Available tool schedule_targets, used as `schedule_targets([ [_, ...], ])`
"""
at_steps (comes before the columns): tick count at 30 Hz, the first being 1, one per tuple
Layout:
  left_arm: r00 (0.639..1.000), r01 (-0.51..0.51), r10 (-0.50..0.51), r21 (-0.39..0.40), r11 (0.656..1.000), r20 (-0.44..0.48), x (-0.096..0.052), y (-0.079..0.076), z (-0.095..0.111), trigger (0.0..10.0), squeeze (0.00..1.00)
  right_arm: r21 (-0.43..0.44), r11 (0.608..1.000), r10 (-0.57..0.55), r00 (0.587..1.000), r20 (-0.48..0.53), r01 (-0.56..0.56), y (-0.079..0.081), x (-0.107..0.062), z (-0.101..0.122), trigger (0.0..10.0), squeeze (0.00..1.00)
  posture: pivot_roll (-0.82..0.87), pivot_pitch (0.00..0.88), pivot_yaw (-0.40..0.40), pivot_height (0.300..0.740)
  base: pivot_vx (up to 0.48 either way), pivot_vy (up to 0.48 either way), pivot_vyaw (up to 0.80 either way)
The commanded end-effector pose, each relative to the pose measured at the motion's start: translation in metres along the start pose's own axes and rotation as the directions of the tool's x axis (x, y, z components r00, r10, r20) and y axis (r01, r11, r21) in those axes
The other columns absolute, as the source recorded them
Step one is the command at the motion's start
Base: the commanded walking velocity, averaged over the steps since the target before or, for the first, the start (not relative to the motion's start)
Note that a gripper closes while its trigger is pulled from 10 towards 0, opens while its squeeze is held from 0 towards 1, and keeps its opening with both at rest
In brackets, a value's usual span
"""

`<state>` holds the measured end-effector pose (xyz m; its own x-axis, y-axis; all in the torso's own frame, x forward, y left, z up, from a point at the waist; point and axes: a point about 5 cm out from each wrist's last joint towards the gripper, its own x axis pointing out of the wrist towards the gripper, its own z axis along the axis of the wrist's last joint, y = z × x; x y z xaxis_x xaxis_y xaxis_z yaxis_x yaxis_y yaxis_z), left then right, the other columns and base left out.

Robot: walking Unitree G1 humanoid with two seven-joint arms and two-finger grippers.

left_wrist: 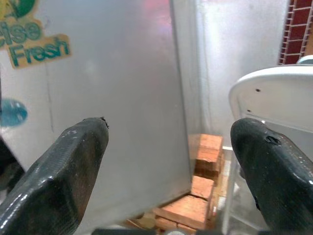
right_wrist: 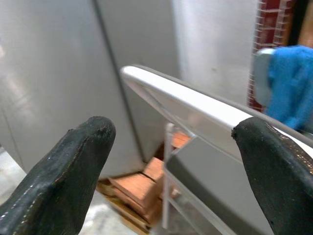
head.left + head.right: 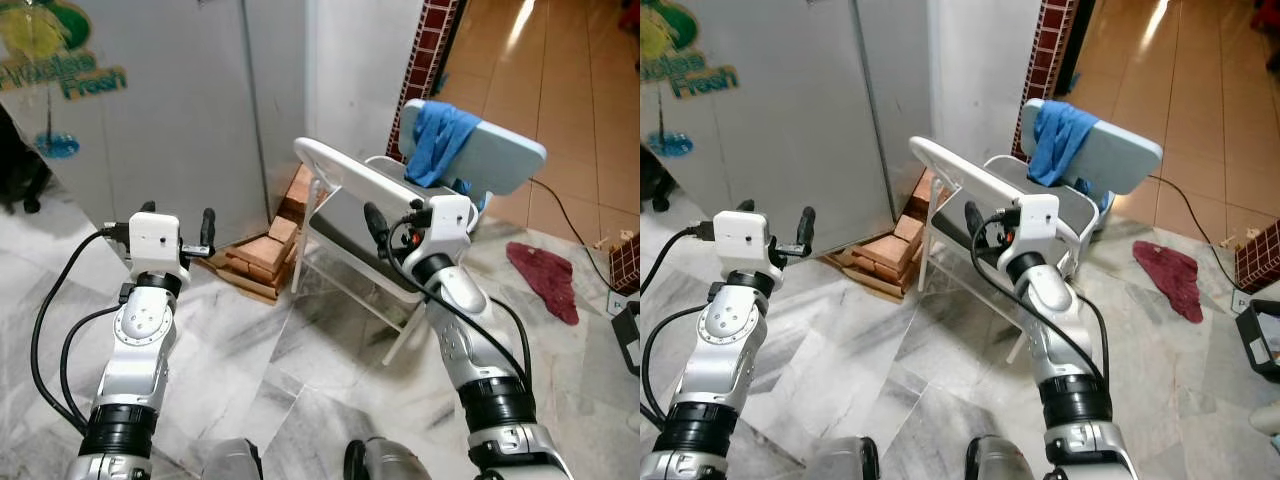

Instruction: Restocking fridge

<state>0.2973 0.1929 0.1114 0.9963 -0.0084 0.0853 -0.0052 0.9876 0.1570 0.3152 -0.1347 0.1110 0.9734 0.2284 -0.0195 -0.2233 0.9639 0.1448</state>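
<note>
The grey fridge [image 3: 180, 110] stands shut ahead on my left, with a green "Fresh" sticker [image 3: 90, 78] on its door. My left gripper [image 3: 178, 218] is raised in front of the door, well short of it, and is open with nothing between its fingers [image 1: 73, 166]. The left wrist view looks along it at the fridge door [image 1: 112, 88]. My right gripper [image 3: 393, 222] is also open and holds nothing. It hovers just in front of the white plastic chair [image 3: 340, 175], whose back rail [image 2: 195, 105] crosses between its fingers [image 2: 73, 166] further off.
A stack of bricks [image 3: 265, 255] lies at the fridge's lower right corner, beside the white chair. Behind it, a light blue chair [image 3: 500, 155] carries a blue cloth [image 3: 440, 140]. A dark red rag [image 3: 545, 280] and a black cable [image 3: 570, 225] lie on the marble floor [image 3: 300, 350].
</note>
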Motion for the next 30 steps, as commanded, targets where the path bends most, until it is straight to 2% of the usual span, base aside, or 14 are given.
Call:
schedule_targets([
  [1,1.0,-0.005,0.005,-0.007,1.0,-0.023,-0.001,0.003,-0.001,10.0,0.0,-0.036,0.999,-0.032,0.999,0.021,0.033,-0.003,-0.003,0.004,10.0,0.0,-0.09,0.128,0.038,0.74,0.0,0.0,0.0],
  [4,0.999,-0.001,0.001,-0.013,1.0,-0.037,-0.004,0.001,-0.001,10.0,0.0,-0.048,0.997,-0.067,0.997,0.029,0.068,-0.009,-0.007,0.005,10.0,0.0,-0.09,0.134,0.04,0.74,0.0,0.0,0.0],
  [8,0.998,0.021,-0.022,-0.023,1.0,-0.05,-0.007,-0.006,-0.003,10.0,0.0,-0.017,0.991,-0.131,0.991,0.005,0.131,-0.021,-0.013,0.0,10.0,0.0,-0.08,0.121,0.029,0.74,0.0,0.0,0.0],
  [11,0.998,0.036,-0.038,-0.033,0.999,-0.051,-0.004,-0.01,-0.002,10.0,0.0,-0.009,0.991,-0.131,0.991,-0.008,0.13,-0.02,-0.01,-0.003,10.0,0.0,-0.07,0.107,0.03,0.74,0.0,0.266,0.0],
  [15,0.998,0.042,-0.044,-0.036,0.998,-0.046,0.0,-0.012,0.001,10.0,0.0,-0.003,0.994,-0.106,0.994,0.026,0.106,-0.014,-0.002,0.006,10.0,0.0,-0.06,0.085,0.043,0.74,0.0,0.415,0.0],
  [20,0.998,0.049,-0.05,-0.026,0.998,-0.038,0.003,-0.012,0.008,10.0,0.0,-0.014,0.989,-0.144,0.988,0.053,0.145,-0.016,0.0,0.013,10.0,0.0,-0.04,0.082,0.053,0.74,-0.1,0.432,0.0],
  [22,0.998,0.042,-0.043,-0.025,0.999,-0.048,0.001,-0.009,0.006,10.0,0.0,-0.033,0.983,-0.18,0.982,0.06,0.182,-0.017,-0.004,0.013,10.0,0.0,-0.05,0.083,0.051,0.74,-0.255,0.409,0.0],
  [23,0.997,0.047,-0.049,-0.025,0.999,-0.06,-0.002,-0.009,0.003,10.0,0.0,-0.082,0.976,-0.197,0.978,0.075,0.202,-0.019,-0.007,0.014,10.0,0.0,-0.04,0.086,0.047,0.74,-0.262,0.405,0.0],
  [25,0.996,0.051,-0.053,-0.024,0.998,-0.066,-0.004,-0.009,0.002,10.0,0.0,-0.111,0.974,-0.187,0.978,0.092,0.197,-0.02,-0.01,0.014,10.0,0.0,-0.04,0.084,0.042,0.74,-0.259,0.409,0.0],
  [28,0.996,0.042,-0.044,-0.026,0.999,-0.083,-0.009,-0.008,-0.002,10.0,0.0,-0.066,0.982,-0.169,0.982,0.089,0.175,-0.02,-0.016,0.009,10.0,0.0,-0.02,0.075,0.03,0.74,-0.259,0.407,0.0],
  [30,0.994,0.011,-0.014,-0.033,0.999,-0.112,-0.017,-0.005,-0.008,10.0,0.0,-0.036,0.976,-0.21,0.975,0.073,0.213,-0.025,-0.026,0.004,10.0,0.0,-0.01,0.066,0.019,0.74,-0.281,0.394,0.0],
])
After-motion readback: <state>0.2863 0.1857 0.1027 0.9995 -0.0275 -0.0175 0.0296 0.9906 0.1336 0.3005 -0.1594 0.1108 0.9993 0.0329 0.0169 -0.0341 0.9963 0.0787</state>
